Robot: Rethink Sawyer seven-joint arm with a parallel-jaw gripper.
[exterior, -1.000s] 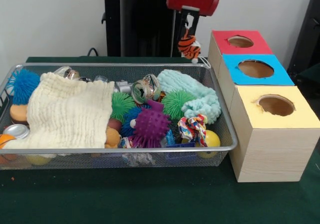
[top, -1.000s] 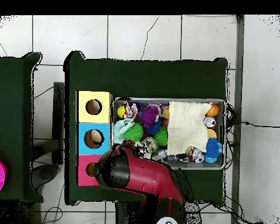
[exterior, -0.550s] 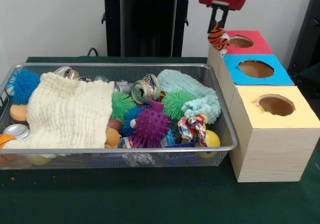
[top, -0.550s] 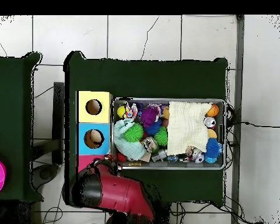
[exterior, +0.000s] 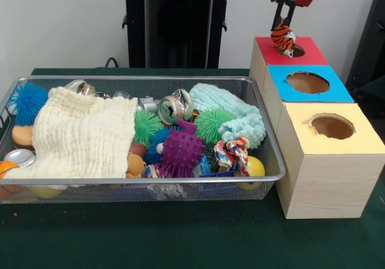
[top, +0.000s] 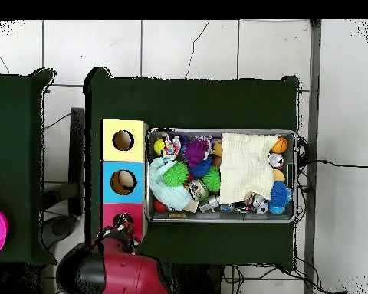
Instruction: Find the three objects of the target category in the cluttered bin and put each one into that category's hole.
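Observation:
My gripper [exterior: 283,27] hangs over the red-topped box [exterior: 267,51] at the far right, shut on a small orange-and-black striped tiger toy [exterior: 282,40]. The toy dangles right above the red box's hole [exterior: 296,51], its lower end at the rim. In the overhead view the toy [top: 124,223] shows over the red box [top: 109,214], with the red arm [top: 114,272] below it. The wire bin [exterior: 264,179] holds spiky balls: a purple one [exterior: 181,151], two green ones [exterior: 212,123] and two blue ones [exterior: 27,100].
A blue-topped box [exterior: 337,91] and a yellow-topped box [exterior: 367,142] stand in line with the red one. A cream knitted cloth [exterior: 81,136], a mint cloth [exterior: 234,109], crushed cans [exterior: 174,108], a rope toy [exterior: 233,153] and a yellow ball [exterior: 255,166] also lie in the bin.
The gripper has carried the tiger toy rightward from behind the bin's far corner to above the red box's hole. In the overhead view the arm has swung left, off the bin.

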